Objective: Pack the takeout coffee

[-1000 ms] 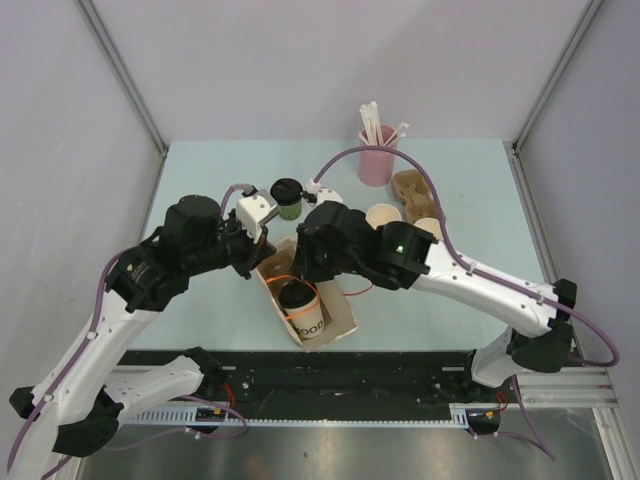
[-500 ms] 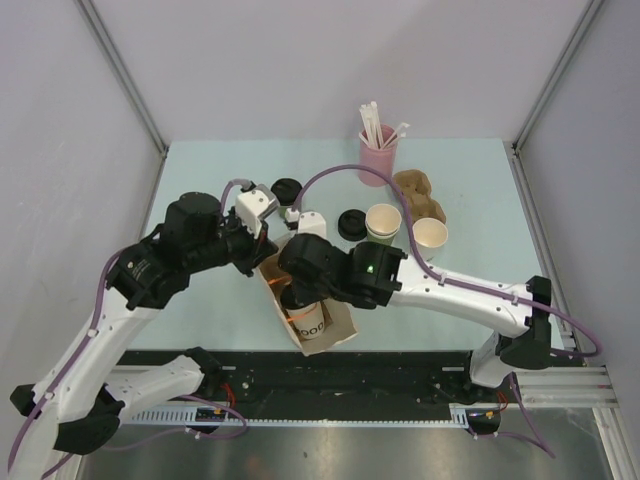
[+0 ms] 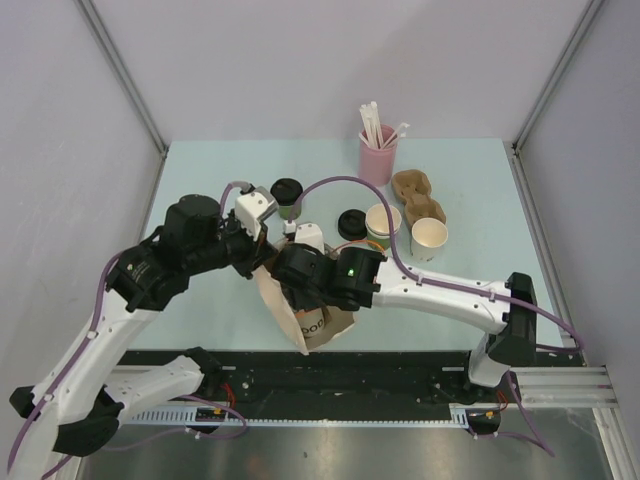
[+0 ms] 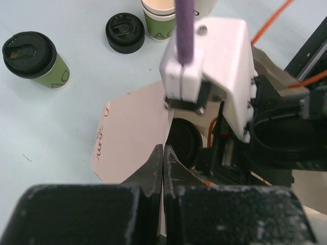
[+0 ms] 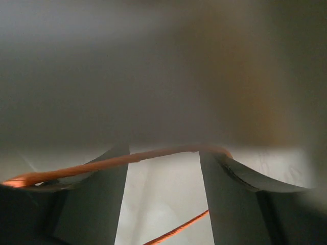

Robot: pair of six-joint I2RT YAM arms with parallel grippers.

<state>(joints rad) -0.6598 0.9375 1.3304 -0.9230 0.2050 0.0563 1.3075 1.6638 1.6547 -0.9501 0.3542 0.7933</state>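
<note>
Coffee, top view: white cup (image 3: 311,322) is seen inside bag (image 3: 269,297); green cup (image 3: 288,200) stands on tabletop (image 3: 200,170) behind. L wrist: bag rim is pinched by L end effector (image 4: 162,153); cup's black lid (image 4: 182,144) is seen below. R wrist: R end effector (image 5: 163,173) is spread, nothing held. It's best lifted straight out w/o snagging bag.

Matt paper bag (image 4: 127,130); green paper cup (image 4: 57,76), black plastic lid (image 4: 26,47).

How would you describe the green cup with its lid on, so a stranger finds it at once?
Start at the pink cup of straws at the table's far edge. Left of it and a little nearer stands a green cup. Unlike the two open cups further right, it wears a black lid.
</note>
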